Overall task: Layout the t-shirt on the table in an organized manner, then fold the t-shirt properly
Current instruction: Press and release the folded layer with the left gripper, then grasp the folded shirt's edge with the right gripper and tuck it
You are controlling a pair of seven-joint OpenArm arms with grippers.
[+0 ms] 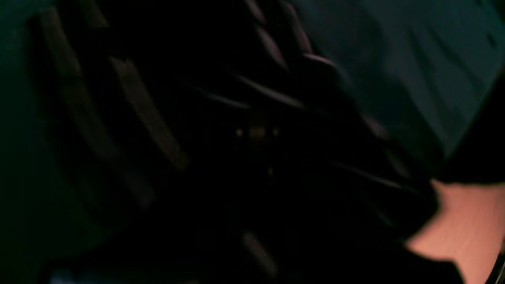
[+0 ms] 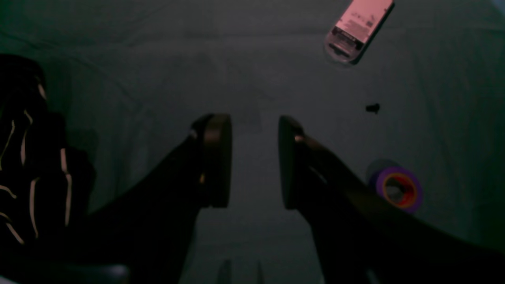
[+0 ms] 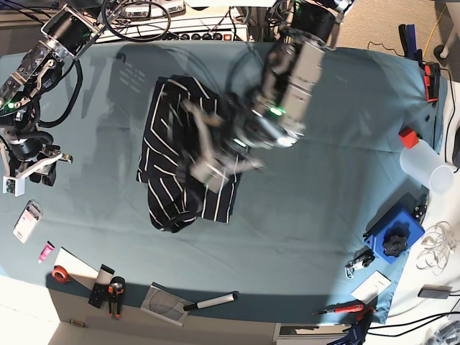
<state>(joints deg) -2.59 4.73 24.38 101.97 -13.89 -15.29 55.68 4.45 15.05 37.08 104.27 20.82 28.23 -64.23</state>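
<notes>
The dark t-shirt [image 3: 169, 144] with thin white stripes lies bunched and partly doubled over on the teal table [image 3: 323, 201], left of centre. My left gripper [image 3: 208, 169] is blurred with motion at the shirt's lower right part and is shut on its fabric. In the left wrist view, striped cloth [image 1: 146, 114] fills most of the dark picture and hides the fingers. My right gripper [image 2: 254, 157] hangs open over bare table cloth [image 2: 158, 59] far to the left [image 3: 32, 172], with nothing between its fingers. An edge of the t-shirt [image 2: 31, 177] shows at the left of the right wrist view.
A pink-white device [image 2: 357, 29], a small black bit [image 2: 372, 107] and a purple tape roll [image 2: 396, 189] lie near my right gripper. Pliers [image 3: 115, 295] and a white-handled tool [image 3: 212, 302] lie at the front edge. A blue box [image 3: 392, 233] and a clear container [image 3: 424, 165] stand at the right.
</notes>
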